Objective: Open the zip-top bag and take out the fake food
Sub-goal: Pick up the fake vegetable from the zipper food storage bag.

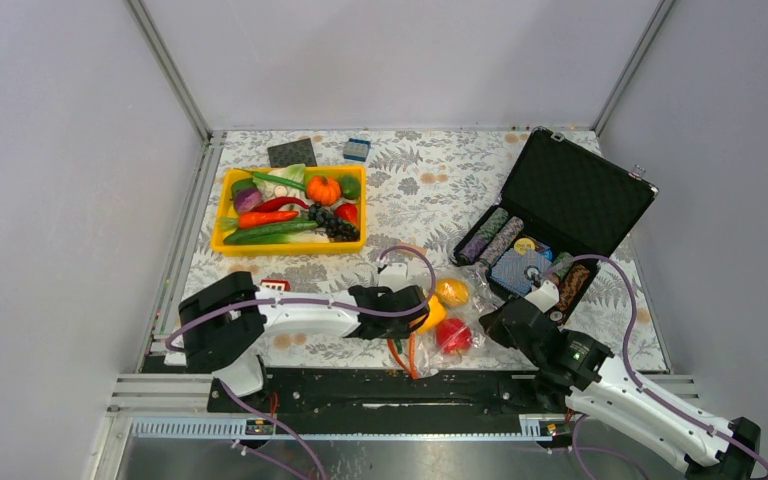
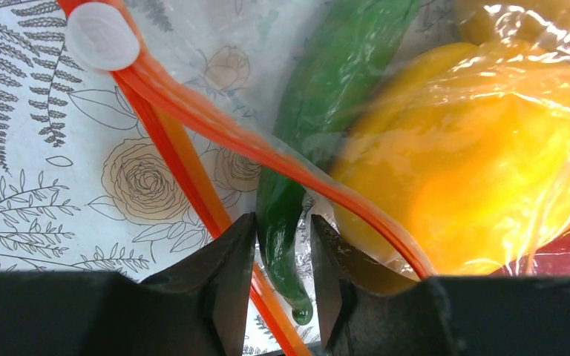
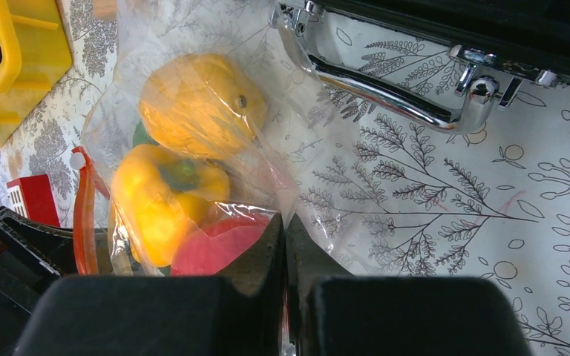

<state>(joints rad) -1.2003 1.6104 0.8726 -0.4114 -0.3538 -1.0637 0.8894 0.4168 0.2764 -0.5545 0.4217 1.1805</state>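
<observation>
The zip-top bag (image 1: 460,312) lies at the table's near edge between my arms, its red-orange zip strip (image 2: 185,111) parted, with the white slider (image 2: 102,35) at one end. Inside are a yellow bell pepper (image 2: 475,148), a yellow-orange round fruit (image 3: 200,104) and a red apple (image 3: 215,248). A green chili (image 2: 319,111) pokes out between the strips. My left gripper (image 2: 283,230) is at the bag's mouth, part open around the chili's tip. My right gripper (image 3: 285,230) is shut, pinching the clear film beside the apple.
A yellow tray (image 1: 222,215) of vegetables stands at the back left. The open black case (image 1: 580,190) with poker chip rolls (image 1: 500,240) is at the right, its chrome handle (image 3: 386,89) close to the bag. A small red block (image 1: 274,286) sits by the left arm.
</observation>
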